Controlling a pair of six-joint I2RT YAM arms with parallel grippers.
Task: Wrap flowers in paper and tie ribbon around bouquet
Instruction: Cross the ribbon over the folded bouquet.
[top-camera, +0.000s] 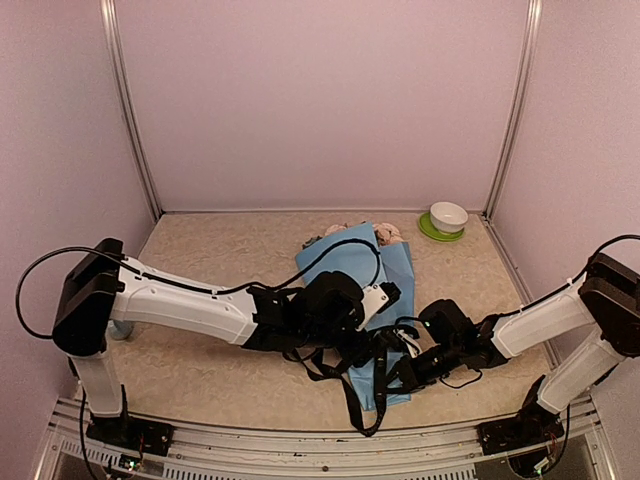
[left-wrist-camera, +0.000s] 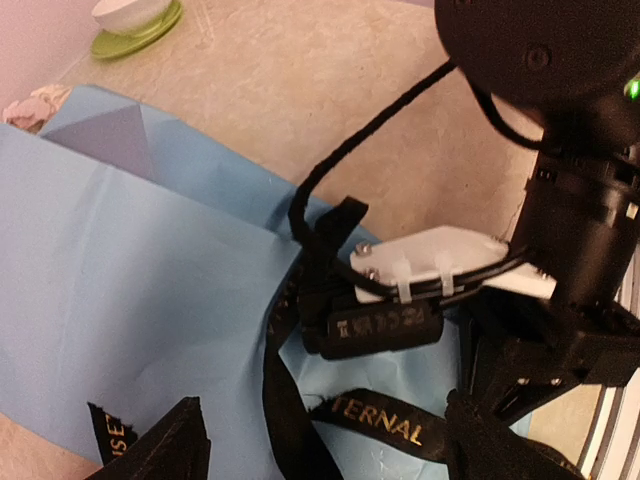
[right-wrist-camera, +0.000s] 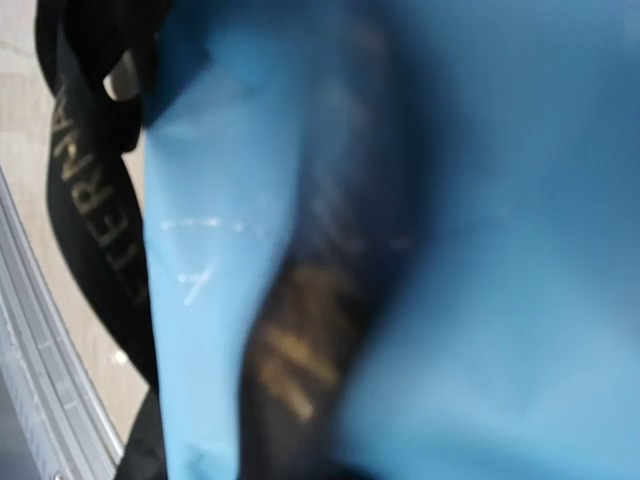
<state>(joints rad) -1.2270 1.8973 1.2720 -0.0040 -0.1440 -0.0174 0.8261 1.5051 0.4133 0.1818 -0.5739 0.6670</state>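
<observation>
The bouquet (top-camera: 352, 268) lies mid-tabletop (top-camera: 215, 260), with pink flowers (top-camera: 388, 236) poking from its far end and the black ribbon (top-camera: 377, 402) tangled across its near end. The left tool (left-wrist-camera: 325, 455) stands apart over the ribbon. The right tool (top-camera: 400, 372) is closed together against the bouquet's near end; what it pinches cannot be told.

Blurred blue paper (right-wrist-camera: 450, 200); black lettered ribbon (right-wrist-camera: 100, 230) left.
</observation>
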